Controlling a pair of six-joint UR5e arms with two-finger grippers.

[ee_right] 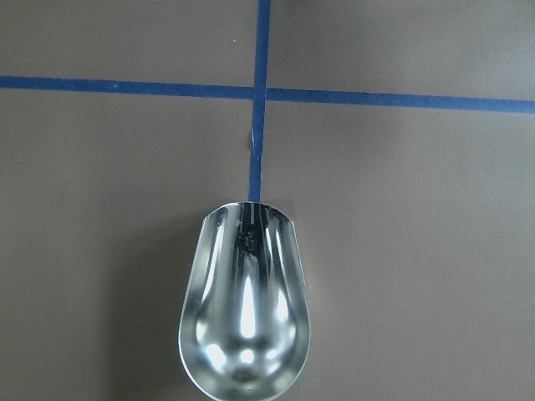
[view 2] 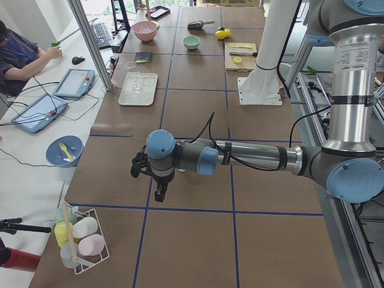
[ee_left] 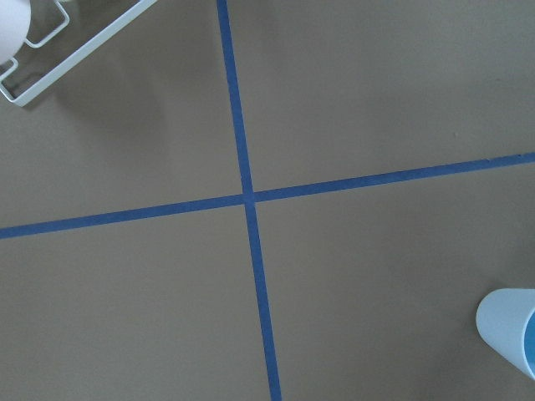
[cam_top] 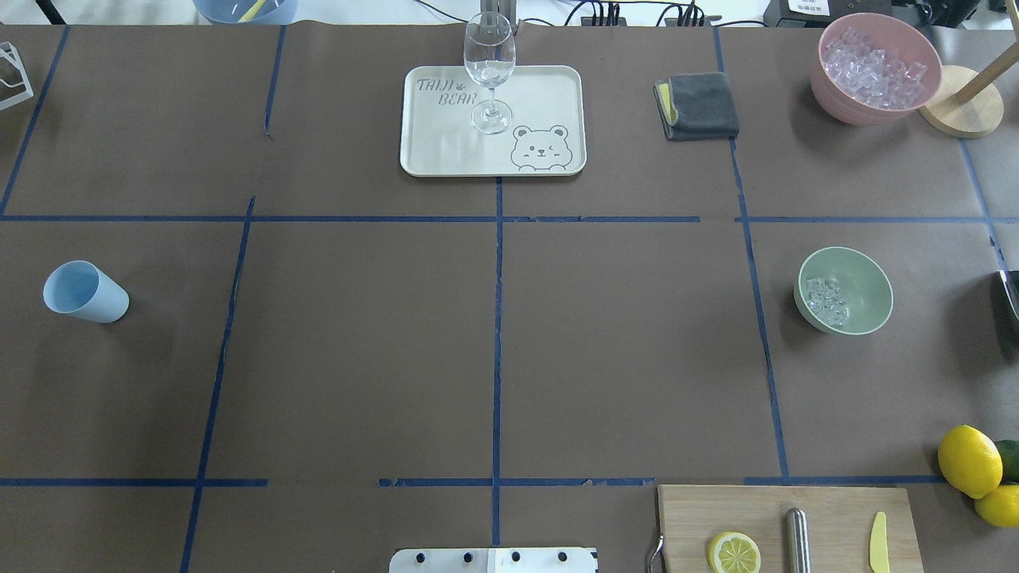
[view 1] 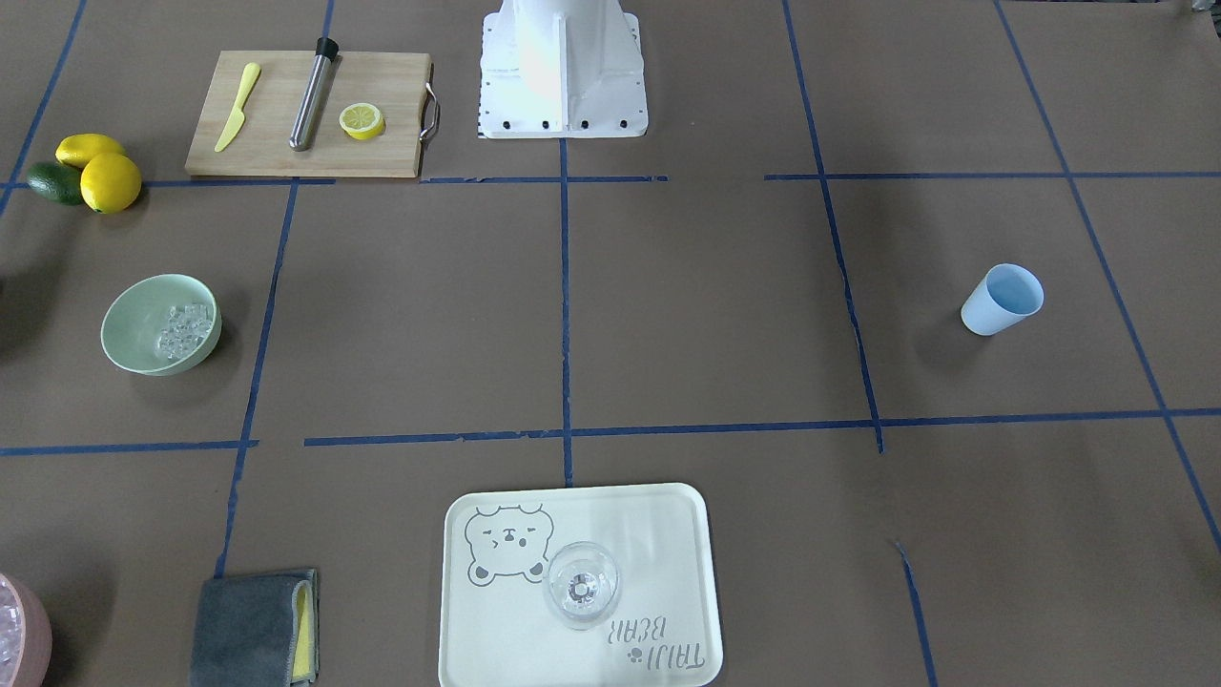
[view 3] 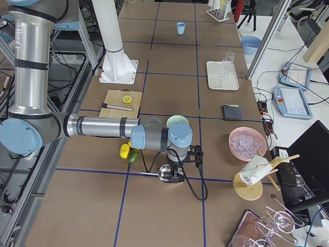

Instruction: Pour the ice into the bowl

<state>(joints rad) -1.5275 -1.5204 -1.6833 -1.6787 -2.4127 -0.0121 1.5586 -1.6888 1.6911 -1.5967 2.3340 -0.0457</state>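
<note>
The pale mint-green bowl [view 1: 134, 334] stands upright on the brown table and holds a small heap of clear ice cubes [view 1: 184, 329]. It also shows in the overhead view [cam_top: 864, 286] with the ice [cam_top: 826, 301] inside. No gripper shows in those two views. In the exterior left view my left gripper [view 2: 159, 193] hangs over bare table near the blue cup [ee_left: 510, 330]. In the exterior right view my right gripper [view 3: 177, 177] is low beside a metal scoop [view 3: 165, 173]. The scoop [ee_right: 245, 309] is empty. I cannot tell whether either gripper is open or shut.
The pink container [cam_top: 876, 68] heaped with ice stands at the far right. A tray [cam_top: 446, 151] carries a clear glass [cam_top: 489, 72]. A grey cloth [cam_top: 699, 105], a cutting board [cam_top: 828, 509] with half a lemon, and lemons [cam_top: 970, 461] lie around. A wire rack [ee_left: 50, 58] is near the left arm.
</note>
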